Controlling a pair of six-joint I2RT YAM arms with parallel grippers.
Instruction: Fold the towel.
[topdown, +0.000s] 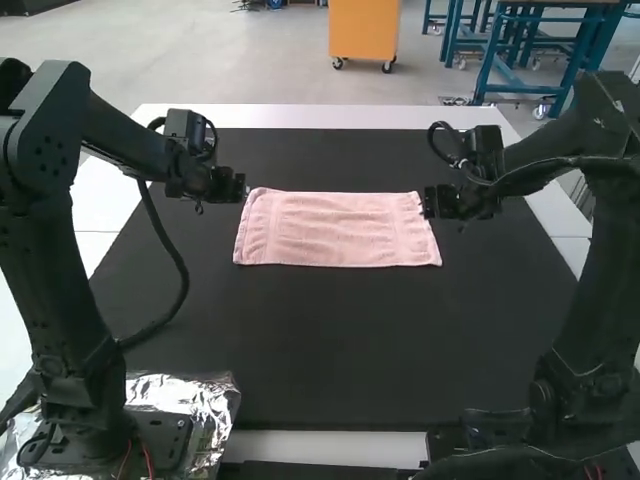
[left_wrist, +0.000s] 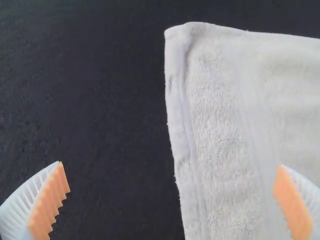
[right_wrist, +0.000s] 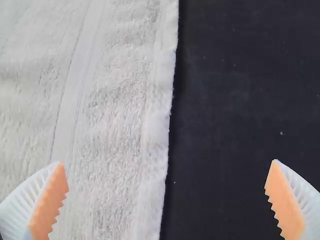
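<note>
Left claw (left_wrist: 170, 164) and right claw (right_wrist: 168, 162) parted at opposite ends of the towel (topdown: 338, 230)

High view: the towel lies flat on the dark mat (topdown: 330, 345) over the counter (topdown: 330, 117), its long axis running from one claw to the other. The left arm's claw is by its far left corner, the right arm's by its right end, toward the far side; neither arm looks clearly nearer.

Left wrist view: fingers wide apart, the towel's left short edge passing between them, nothing clamped.

Right wrist view: fingers wide apart too, astride the right short edge. Folding probably calls for each claw to pinch its own end.
</note>
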